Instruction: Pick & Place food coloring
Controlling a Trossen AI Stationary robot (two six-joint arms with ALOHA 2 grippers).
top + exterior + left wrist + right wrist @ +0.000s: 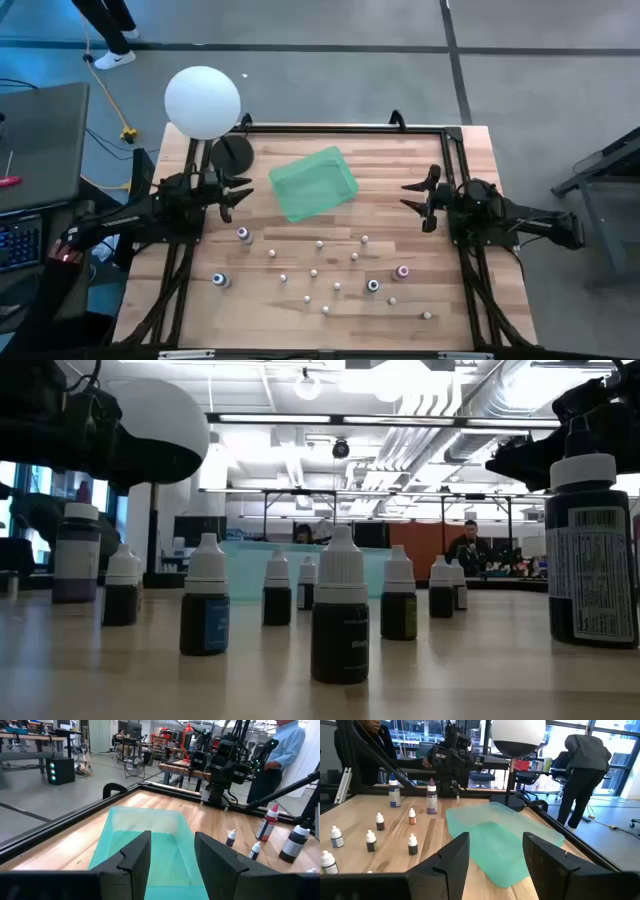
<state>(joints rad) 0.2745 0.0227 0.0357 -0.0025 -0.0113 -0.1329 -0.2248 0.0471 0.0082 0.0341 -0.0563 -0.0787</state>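
Left fingers (243,192) parted; right fingers (410,195) parted; food coloring (320,270) well apart.

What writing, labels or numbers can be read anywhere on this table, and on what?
None can be read.
Large dark bottle: a white label with a barcode and fine print, too small to read.
Blue-labelled bottle: faint print, blurred.
Middle front bottle: faint marks, unreadable.
Green tray: no writing visible.
Both grippers, left and right, carry no visible markings.
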